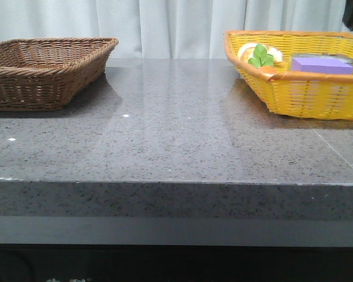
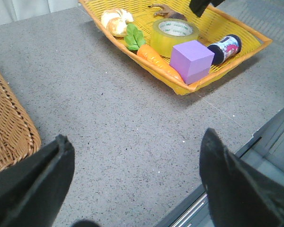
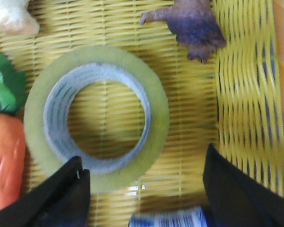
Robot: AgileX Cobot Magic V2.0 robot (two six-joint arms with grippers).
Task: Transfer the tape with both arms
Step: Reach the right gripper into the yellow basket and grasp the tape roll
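Two spread fingers of our right gripper (image 3: 142, 189) hover above the translucent yellow tape roll (image 3: 97, 123), lying mid-frame in the yellow wicker basket (image 3: 246, 94); we should straddle its wall. Left fingers (image 2: 42, 179) gape too.

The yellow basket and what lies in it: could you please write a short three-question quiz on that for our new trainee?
1. True or false: the tape lies flat in the yellow basket, its hole facing up.
2. Which object touches the basket's near rim beside the purple block? A) the bread roll B) the carrot C) the brown figure
3. Fill in: the right gripper hangs above the tape with its jaws ____.

Key:
1. True.
2. B, the carrot lies along that rim next to the block.
3. Open; the right wrist view shows both fingers spread wide, with the roll only partly between them.
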